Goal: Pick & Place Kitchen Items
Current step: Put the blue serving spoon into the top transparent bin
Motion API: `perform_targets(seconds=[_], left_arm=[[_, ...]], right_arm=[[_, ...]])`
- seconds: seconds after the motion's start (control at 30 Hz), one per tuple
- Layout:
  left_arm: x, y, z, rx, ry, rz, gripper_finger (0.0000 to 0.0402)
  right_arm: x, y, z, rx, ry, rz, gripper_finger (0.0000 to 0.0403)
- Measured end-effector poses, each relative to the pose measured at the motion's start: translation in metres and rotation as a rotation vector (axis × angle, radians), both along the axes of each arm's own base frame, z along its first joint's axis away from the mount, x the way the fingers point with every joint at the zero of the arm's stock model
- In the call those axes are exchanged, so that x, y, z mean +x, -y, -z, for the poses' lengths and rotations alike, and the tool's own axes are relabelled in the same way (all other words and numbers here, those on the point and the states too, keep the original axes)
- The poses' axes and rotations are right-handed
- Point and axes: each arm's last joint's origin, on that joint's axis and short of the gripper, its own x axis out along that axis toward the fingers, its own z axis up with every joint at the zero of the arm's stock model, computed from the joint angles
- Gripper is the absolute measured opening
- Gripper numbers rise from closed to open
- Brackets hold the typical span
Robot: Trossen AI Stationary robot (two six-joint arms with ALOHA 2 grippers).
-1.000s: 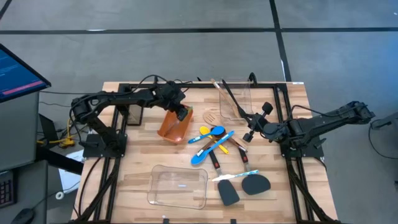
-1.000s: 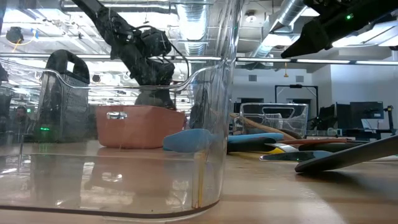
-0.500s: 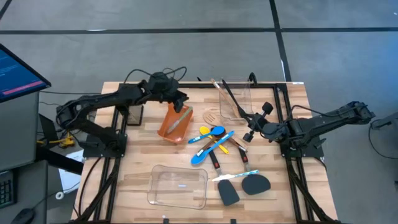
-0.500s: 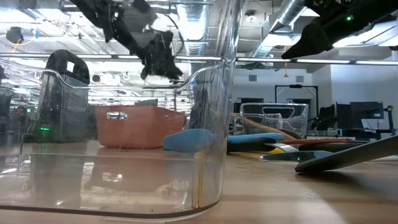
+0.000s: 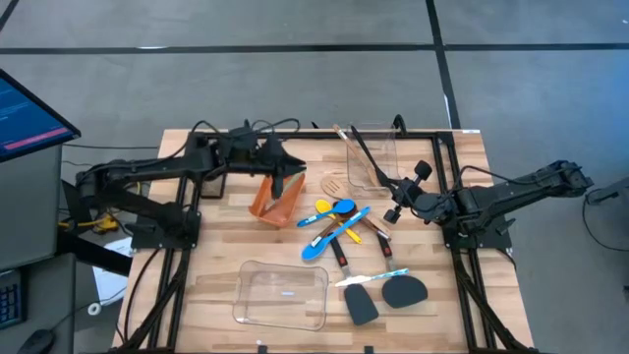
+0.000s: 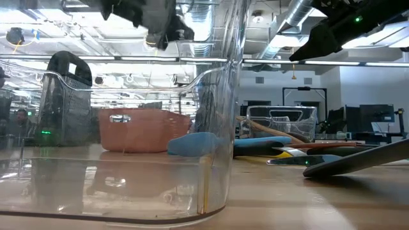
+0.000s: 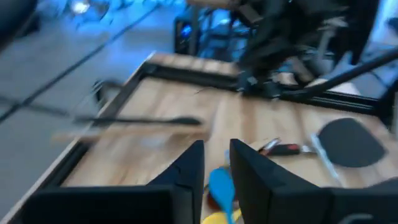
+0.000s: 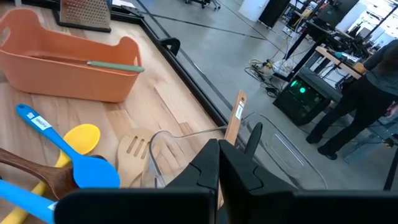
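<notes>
Above orange bin, left tool risen, empty

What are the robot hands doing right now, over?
Left gripper above the orange bin, empty, jaws nearly closed. Right gripper shut, waiting beside the utensil pile. One utensil lies in the bin. Nothing in the way.

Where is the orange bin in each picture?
High view: orange bin left of centre, under the left arm.
Low view: left of centre, seen through the clear container.
Left wrist view: not in it.
Right wrist view: upper left.
Shared landmark: the yellow spoon lies beside it.
</notes>
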Motion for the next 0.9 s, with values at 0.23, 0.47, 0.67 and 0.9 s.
perform_targets(seconds=[0.23,0.47,0.67,0.9], left_arm=[[0.012,0.037,-0.006,0.013,0.071,0.132,0.002],[0.015,0.087,-0.006,0.066,0.078,0.325,0.0004],[0.015,0.095,-0.007,0.116,0.085,0.266,0.0005],[0.016,0.082,-0.008,0.129,0.082,0.18,0.0004]], right_arm=[[0.0,0.0,0.0,0.0,0.0,0.0,0.0001],[0.0,0.0,0.0,0.0,0.0,0.0,0.0001],[0.0,0.0,0.0,0.0,0.0,0.0,0.0001],[0.0,0.0,0.0,0.0,0.0,0.0,0.0001]])
